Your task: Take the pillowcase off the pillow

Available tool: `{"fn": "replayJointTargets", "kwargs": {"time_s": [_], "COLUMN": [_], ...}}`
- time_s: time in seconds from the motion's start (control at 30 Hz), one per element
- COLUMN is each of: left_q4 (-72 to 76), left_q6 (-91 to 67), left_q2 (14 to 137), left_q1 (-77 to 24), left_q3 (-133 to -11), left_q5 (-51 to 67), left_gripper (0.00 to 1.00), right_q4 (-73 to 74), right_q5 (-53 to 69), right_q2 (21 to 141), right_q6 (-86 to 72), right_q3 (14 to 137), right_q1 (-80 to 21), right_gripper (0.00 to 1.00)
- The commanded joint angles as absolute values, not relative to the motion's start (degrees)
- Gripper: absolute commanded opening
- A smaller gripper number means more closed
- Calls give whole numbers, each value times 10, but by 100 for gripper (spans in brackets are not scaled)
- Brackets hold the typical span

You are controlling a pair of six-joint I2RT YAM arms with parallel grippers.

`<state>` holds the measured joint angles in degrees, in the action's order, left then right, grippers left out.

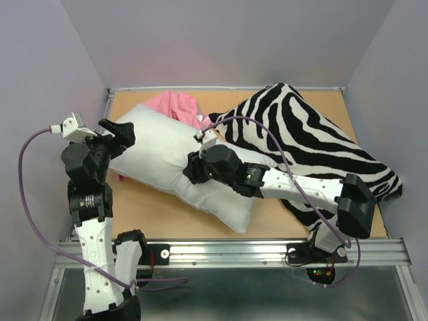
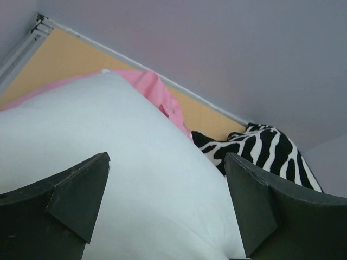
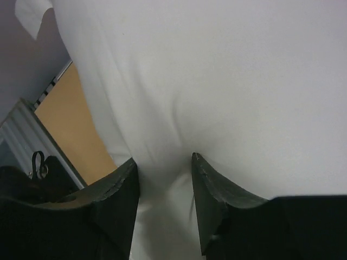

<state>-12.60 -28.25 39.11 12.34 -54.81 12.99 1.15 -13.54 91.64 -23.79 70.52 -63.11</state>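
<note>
The plump white pillow (image 1: 167, 160) lies bare and slanted across the tan table (image 1: 154, 217). Behind its far end the pink pillowcase (image 1: 175, 105) sits crumpled, off the pillow. My left gripper (image 1: 124, 134) is at the pillow's left end. In the left wrist view this gripper (image 2: 167, 157) is open wide, and the pillow (image 2: 108, 130) bulges between its fingers, with the pillowcase (image 2: 154, 89) beyond. My right gripper (image 1: 190, 168) presses on the pillow's middle. In the right wrist view it (image 3: 162, 160) is partly open, a creased fold of the pillow (image 3: 217, 81) lying between its fingers.
A black-and-white zebra-striped pillow (image 1: 314, 134) fills the right half of the table and touches the white pillow's far right side. Grey walls close in the back and both sides. A metal rail (image 1: 234, 251) runs along the near edge.
</note>
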Motion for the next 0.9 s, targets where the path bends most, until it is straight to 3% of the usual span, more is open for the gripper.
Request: {"fn": "replayJointTargets", "kwargs": {"time_s": [0.0,0.07,0.13,0.3,0.63,0.87], "left_q4": [-100,-98,-95,-87,-62,-55], "left_q6": [-240,-223,-220,-211,-195,-191], "left_q2": [366,353,338,347,392,402], "left_q1": [117,106,98,58,-142,-165], "left_q3": [-517,-511,-508,-530,-555,-544], "left_q5": [207,217,222,220,56,54], "left_gripper": [99,99,99,99,99,99], "right_q4": [-40,-35,-21,22,122,165], "right_q5": [-62,-63,-69,-115,-250,-293], "right_q2": [855,827,787,708,556,512], "right_q6": [-289,-291,-285,-272,-264,-280], "right_q3": [663,646,644,652,605,581], "right_q1": [-624,-624,-624,-624,-624,-624], "right_gripper": [66,87,100,100,100,100]}}
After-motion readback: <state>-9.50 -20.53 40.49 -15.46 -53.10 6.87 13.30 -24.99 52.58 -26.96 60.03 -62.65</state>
